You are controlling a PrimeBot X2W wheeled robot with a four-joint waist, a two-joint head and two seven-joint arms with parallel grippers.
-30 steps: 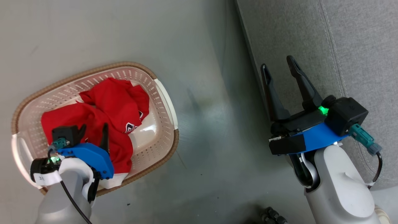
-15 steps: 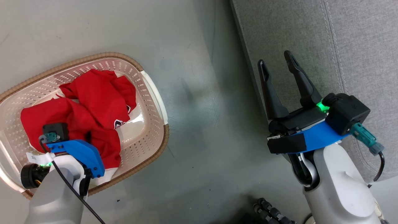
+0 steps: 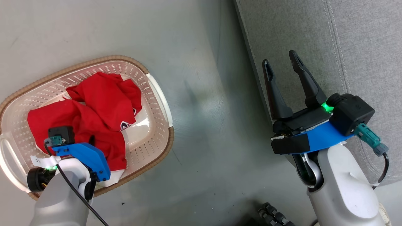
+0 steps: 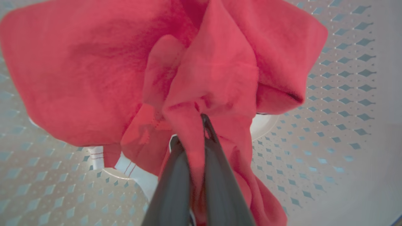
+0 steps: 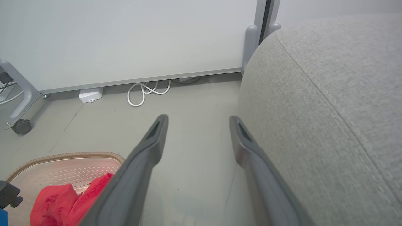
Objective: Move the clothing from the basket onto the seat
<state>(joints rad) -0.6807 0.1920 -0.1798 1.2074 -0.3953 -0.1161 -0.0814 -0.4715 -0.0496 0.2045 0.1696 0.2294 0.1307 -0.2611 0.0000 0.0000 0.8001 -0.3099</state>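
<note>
Seat (image 3: 345,37): one, grey and stitched, standing at my right. I am seeing no garment lying on the part in view, so nothing is delivered yet.
Floor (image 3: 204,94): one grey strip is lying between seat and basket, and the load is going to have to cross it.
Basket (image 3: 158,94): one, sitting on the floor at my left, well apart from the seat, and holding all the red cloth.
Clothing (image 3: 100,97): I am counting two garments, both lying inside the basket. One with an emblem (image 3: 125,125) is bunching on top, and one with a white hem (image 3: 114,177) is draping at the near rim.
Left jaws: one pair, reaching down into the basket. In the left wrist view the fingers (image 4: 220,175) are pinching a fold of the red cloth, nearly closed on it.
Right jaws: one pair, gaping wide and carrying nothing, hovering over the seat's near edge.
Progress: I am judging the first grasp as made and the lift as barely beginning. Both garments are waiting for the carry across.
</note>
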